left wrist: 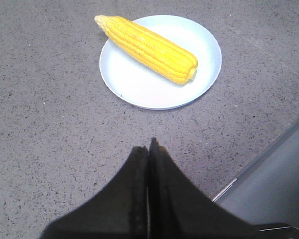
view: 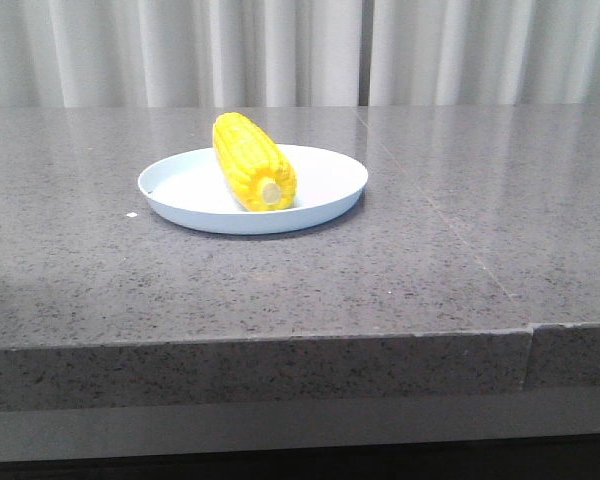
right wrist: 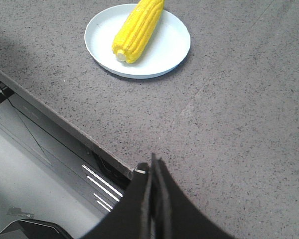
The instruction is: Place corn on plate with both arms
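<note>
The yellow corn (view: 252, 160) lies on the pale blue-white plate (view: 325, 200), its pale stub toward the table's front and its tapered end over the plate's far rim. It shows in the left wrist view (left wrist: 147, 48) on the plate (left wrist: 139, 87) and in the right wrist view (right wrist: 137, 30) on the plate (right wrist: 164, 52). My left gripper (left wrist: 148, 145) is shut and empty, well back from the plate above the table. My right gripper (right wrist: 152, 162) is shut and empty above the table's front edge. Neither gripper shows in the front view.
The grey speckled stone table (view: 430, 260) has its front edge (view: 280, 340) near me. Pale curtains (view: 280, 50) hang behind. A small white speck (view: 131, 215) lies left of the plate. The floor below the edge (right wrist: 35, 169) shows in the right wrist view.
</note>
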Controlling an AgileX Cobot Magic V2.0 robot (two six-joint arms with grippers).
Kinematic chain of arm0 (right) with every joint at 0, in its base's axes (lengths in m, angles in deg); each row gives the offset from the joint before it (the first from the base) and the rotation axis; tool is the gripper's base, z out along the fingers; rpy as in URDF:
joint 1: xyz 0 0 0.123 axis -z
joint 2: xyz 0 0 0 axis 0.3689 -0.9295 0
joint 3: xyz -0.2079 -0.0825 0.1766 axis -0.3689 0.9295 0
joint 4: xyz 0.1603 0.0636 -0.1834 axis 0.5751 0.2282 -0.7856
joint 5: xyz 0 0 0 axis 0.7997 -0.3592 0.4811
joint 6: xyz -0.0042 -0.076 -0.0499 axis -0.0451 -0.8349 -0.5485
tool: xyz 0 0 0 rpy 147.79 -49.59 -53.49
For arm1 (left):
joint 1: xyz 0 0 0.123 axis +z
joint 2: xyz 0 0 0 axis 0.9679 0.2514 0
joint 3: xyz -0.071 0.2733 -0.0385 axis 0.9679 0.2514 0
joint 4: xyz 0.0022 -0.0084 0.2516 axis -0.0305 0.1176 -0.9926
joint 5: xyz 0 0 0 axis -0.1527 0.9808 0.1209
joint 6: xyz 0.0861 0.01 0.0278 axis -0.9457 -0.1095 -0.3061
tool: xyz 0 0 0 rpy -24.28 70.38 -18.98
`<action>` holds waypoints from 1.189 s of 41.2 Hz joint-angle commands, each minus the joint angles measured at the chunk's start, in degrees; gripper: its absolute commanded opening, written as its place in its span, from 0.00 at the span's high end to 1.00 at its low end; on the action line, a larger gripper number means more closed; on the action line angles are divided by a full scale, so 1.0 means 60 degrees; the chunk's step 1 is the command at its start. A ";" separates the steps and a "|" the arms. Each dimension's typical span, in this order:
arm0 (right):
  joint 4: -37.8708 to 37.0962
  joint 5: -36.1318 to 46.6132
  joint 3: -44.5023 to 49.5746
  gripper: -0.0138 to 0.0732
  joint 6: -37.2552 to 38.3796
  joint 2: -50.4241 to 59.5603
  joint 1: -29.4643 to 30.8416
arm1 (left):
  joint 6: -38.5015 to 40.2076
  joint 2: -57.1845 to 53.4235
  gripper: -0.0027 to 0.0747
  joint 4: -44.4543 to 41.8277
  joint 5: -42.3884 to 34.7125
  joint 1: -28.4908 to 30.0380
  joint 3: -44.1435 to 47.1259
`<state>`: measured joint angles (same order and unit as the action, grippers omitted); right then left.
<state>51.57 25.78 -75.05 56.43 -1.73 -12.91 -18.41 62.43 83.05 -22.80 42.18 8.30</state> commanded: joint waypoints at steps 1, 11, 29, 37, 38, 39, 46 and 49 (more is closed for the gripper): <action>-0.0089 0.0679 -0.0237 0.92 -0.0046 -0.0017 0.0065 | 0.0099 -0.0265 0.99 0.0089 -0.0733 0.0132 -0.0128; -0.0089 0.0670 -0.0237 0.92 -0.0046 -0.0017 0.0065 | 0.0099 -0.2062 0.99 0.0214 -0.2867 0.2410 0.1874; -0.0089 0.0670 -0.0237 0.92 -0.0046 -0.0017 0.0065 | 0.0099 -0.7053 0.99 0.0702 -0.7805 0.5056 0.7789; -0.0089 0.0670 -0.0237 0.92 -0.0046 -0.0017 0.0065 | 0.0099 -0.7887 0.99 0.0979 -0.9087 0.5276 0.9135; -0.0089 0.0670 -0.0237 0.92 -0.0046 -0.0017 0.0065 | 0.0099 -0.7949 0.99 0.0979 -0.8995 0.5276 0.9137; -0.0089 0.0670 -0.0237 0.92 -0.0046 -0.0017 0.0065 | 0.0099 -0.8035 0.99 0.0979 -0.8805 0.5276 0.9083; -0.0089 0.0677 -0.0237 0.92 -0.0046 -0.0017 0.0065 | 0.0099 -0.8057 0.99 0.0979 -0.9237 0.5364 0.9108; -0.0089 0.0677 -0.0237 0.92 -0.0046 -0.0017 0.0065 | 0.0099 -0.8057 0.99 0.0940 -0.9181 0.5346 0.9108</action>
<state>51.57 26.00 -75.05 56.43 -1.73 -12.91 -18.36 15.34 88.43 -73.14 74.21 62.78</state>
